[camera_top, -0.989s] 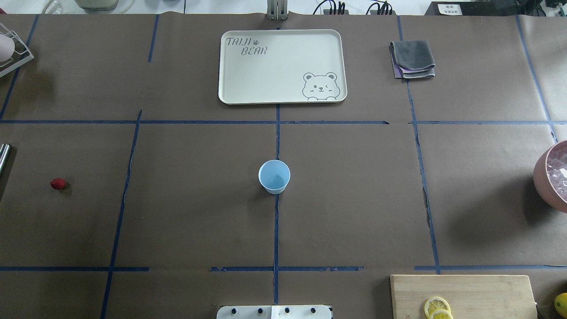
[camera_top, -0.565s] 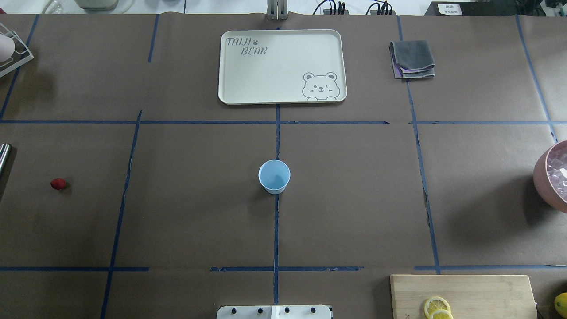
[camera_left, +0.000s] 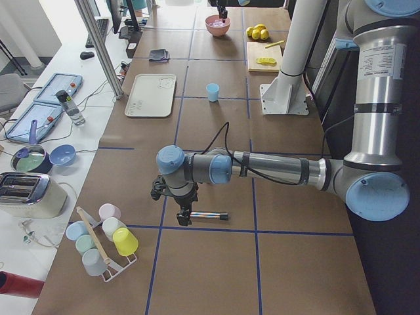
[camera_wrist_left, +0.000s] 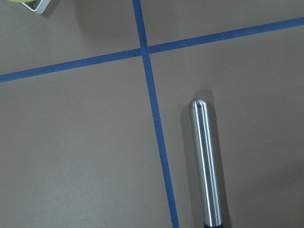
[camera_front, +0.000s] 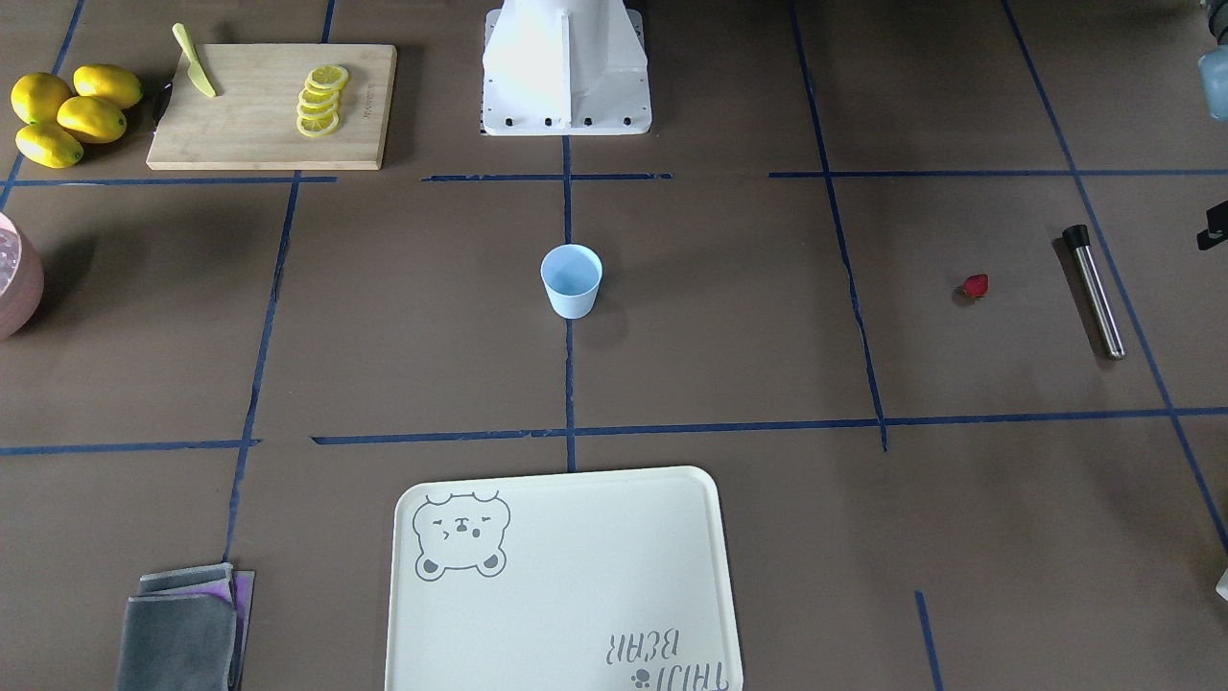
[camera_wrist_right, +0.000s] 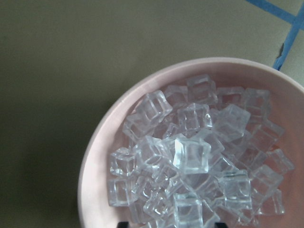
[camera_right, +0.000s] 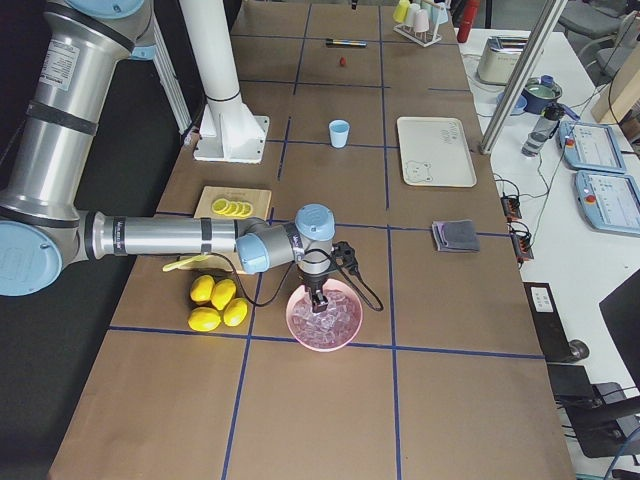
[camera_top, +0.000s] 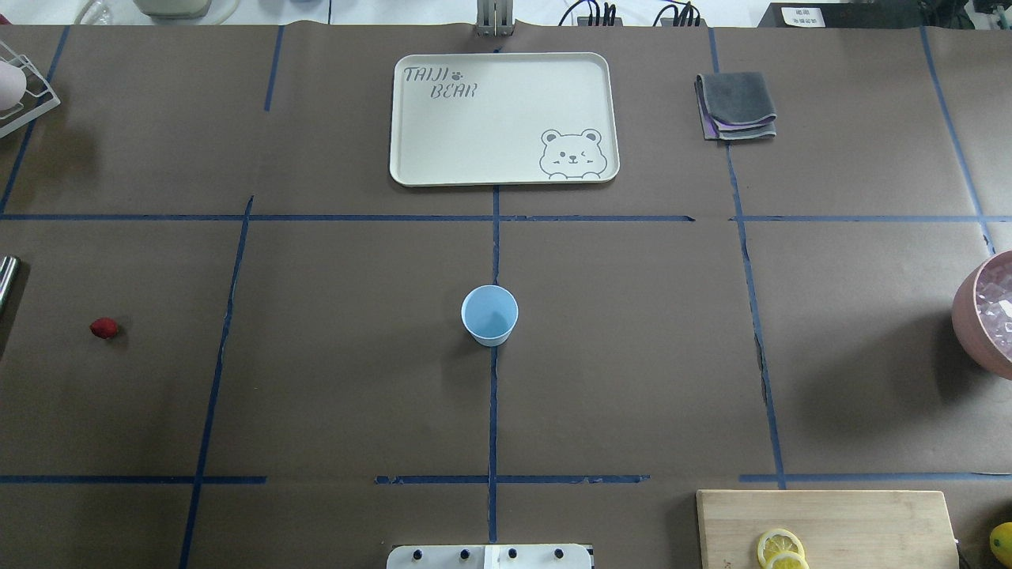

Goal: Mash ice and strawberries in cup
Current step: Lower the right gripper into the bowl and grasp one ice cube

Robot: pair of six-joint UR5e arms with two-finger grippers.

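Far left, the left gripper (camera_left: 184, 215) hung over a steel rod (camera_wrist_left: 205, 161), the strawberry (camera_top: 103, 328) lying nearby. Mid-table the cup (camera_top: 489, 314) stood upright, seemingly empty. Far right, the right gripper (camera_right: 320, 298) hung over ice (camera_wrist_right: 190, 156) in a pink bowl (camera_wrist_right: 102, 142). I could not tell whether the left gripper was spread or pressed together; the right one was partly open.

Overhead view: I find nothing changed over the last second.
Cup (camera_top: 489, 314): no shift, on the same tape line.
Strawberry (camera_top: 103, 328): no shift.
Pink bowl (camera_top: 966, 316) with ice (camera_top: 998, 304): cut off by the view's edge, no shift I can make out.
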